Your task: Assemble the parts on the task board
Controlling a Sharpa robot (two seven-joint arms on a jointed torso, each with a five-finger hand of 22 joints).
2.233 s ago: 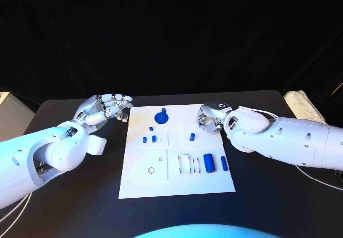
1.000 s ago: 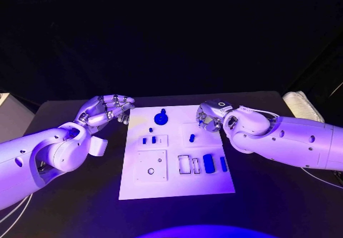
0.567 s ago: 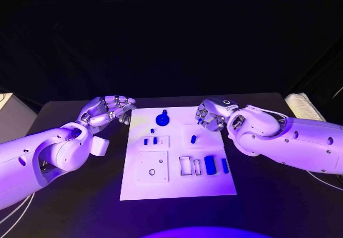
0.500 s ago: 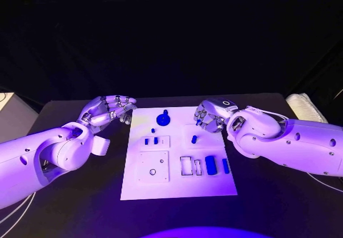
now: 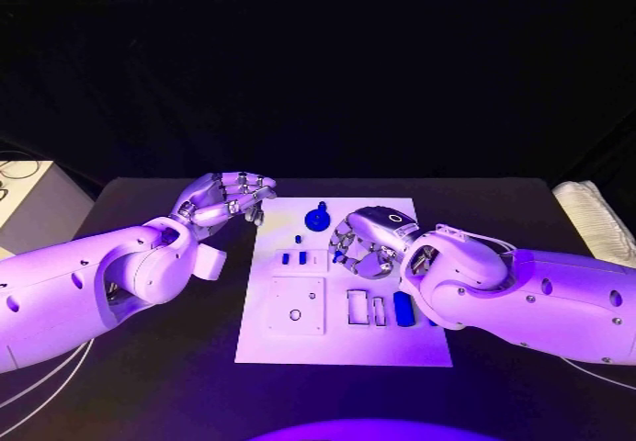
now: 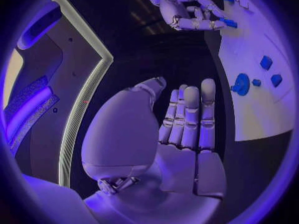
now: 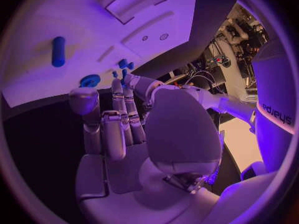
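Right hand (image 5: pixel 368 244) over task board (image 5: pixel 342 344), holding a small blue part; left hand (image 5: pixel 225 199) empty, fingers bent

- My right hand (image 7: pixel 115 129) hangs over the white board (image 7: pixel 81 30), fingers curled in, a small blue part in them.
- A blue cylinder (image 7: pixel 58 51) lies on the board.
- A blue disc (image 7: pixel 89 80) sits near the fingertips (image 7: pixel 118 87).

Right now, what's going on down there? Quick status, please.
Left hand off the board, holding nothing. Right hand over the board's middle; holding a small blue part. Blue parts lie on the board. Nothing in the way.
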